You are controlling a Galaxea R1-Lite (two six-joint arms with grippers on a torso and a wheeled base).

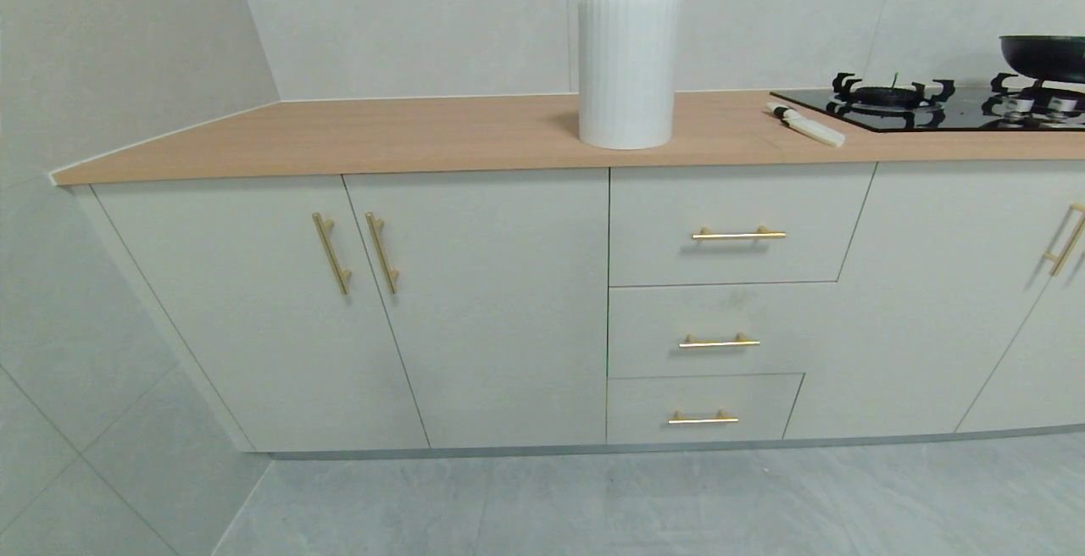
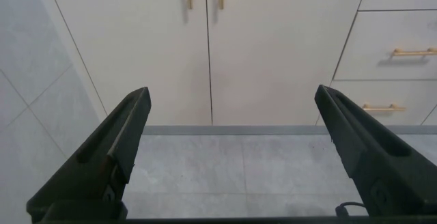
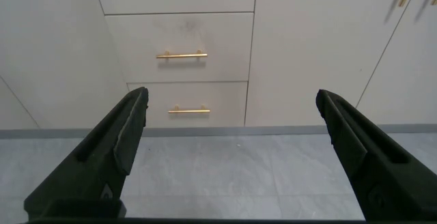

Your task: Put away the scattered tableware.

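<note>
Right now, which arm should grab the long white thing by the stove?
Right, probably. The pale utensil lies on the countertop toward the robot's right, beside the gas hob. The open right gripper faces the drawers on that side; the left gripper faces the double doors farther left.

In front of me stood pale cabinets (image 1: 475,302) with brass handles (image 1: 737,235) under a wooden countertop (image 1: 381,136). The wall (image 1: 407,22) was tiled light grey, and the floor (image 1: 644,505) also.

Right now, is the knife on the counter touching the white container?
Apart. The head view shows a stretch of bare countertop between the knife and the white container.
</note>
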